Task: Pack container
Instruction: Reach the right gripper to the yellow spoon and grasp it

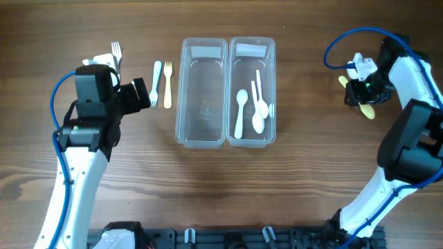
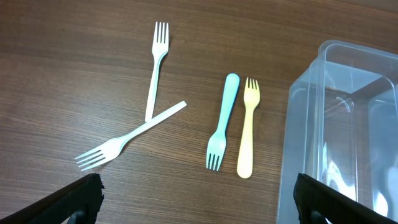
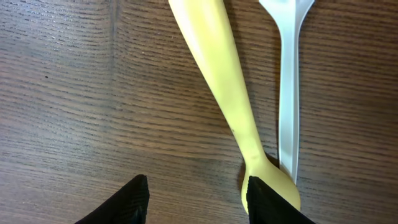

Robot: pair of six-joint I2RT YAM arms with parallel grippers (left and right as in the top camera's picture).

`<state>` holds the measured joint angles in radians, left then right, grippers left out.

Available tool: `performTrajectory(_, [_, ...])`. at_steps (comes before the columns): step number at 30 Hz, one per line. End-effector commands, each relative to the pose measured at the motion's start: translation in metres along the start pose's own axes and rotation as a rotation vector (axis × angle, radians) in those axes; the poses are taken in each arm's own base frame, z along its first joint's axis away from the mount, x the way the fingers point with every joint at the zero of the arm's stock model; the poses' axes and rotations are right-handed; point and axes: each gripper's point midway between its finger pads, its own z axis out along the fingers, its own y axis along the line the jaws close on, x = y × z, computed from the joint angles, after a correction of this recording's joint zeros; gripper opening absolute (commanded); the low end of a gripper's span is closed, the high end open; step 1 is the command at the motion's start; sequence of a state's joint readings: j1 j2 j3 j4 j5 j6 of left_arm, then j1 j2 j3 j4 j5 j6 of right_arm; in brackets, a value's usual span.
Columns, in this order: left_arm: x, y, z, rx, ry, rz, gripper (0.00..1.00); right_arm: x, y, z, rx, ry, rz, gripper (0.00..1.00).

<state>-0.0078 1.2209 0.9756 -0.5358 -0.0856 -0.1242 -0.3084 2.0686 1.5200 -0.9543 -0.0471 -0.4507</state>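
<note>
Overhead: two clear tubs sit side by side mid-table (image 1: 221, 194). The left container (image 1: 185, 93) is empty and the right container (image 1: 271, 69) holds white spoons (image 1: 240, 114). The left gripper (image 1: 147, 93) sits just left of a teal fork (image 1: 156, 81) and a yellow fork (image 1: 167, 86), both lying on the wood beside the left container. One of the white forks (image 1: 116, 50) pokes out behind that arm. The right gripper (image 1: 363, 95) is well right of the tubs, low over a yellow utensil (image 1: 369, 111); jaw gap not readable from here. Left wrist: the left gripper (image 2: 199, 202) has its jaws spread wide, fingertips (image 2: 84, 196) at the frame's bottom corners, nothing between them. On the table ahead are two white forks crossed in a V, then the teal and yellow forks lying parallel and close, then the left container wall at right. Right wrist: the right gripper (image 3: 199, 199) has its jaws partly apart, with bare wood in the gap and nothing clamped. One of its fingertips (image 3: 267, 205) is against the rounded end of the yellow utensil, which runs up and left. A white utensil (image 3: 290, 81) lies just beside it, touching near that end; type of either not clear.
</note>
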Motion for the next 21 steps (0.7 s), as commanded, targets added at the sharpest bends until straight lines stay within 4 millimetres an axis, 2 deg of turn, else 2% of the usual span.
performTrajectory(1, [-0.008, 0.003, -0.002, -0.015, -0.018, 0.01, 1.0, 0.004, 0.001, 0.01, 0.008, 0.013, -0.014, 0.5])
performTrajectory(11, [-0.008, 0.003, -0.002, -0.015, -0.018, 0.01, 1.0, 0.012, 0.001, 0.026, 0.019, 0.02, -0.021, 0.5])
performTrajectory(16, [-0.008, 0.003, -0.002, -0.015, -0.018, 0.01, 1.0, 0.008, 0.0, 0.027, 0.027, 0.003, -0.022, 0.5])
performTrajectory(21, [-0.008, 0.003, -0.002, -0.015, -0.018, 0.01, 1.0, 0.009, -0.003, 0.026, 0.042, 0.01, -0.026, 0.45])
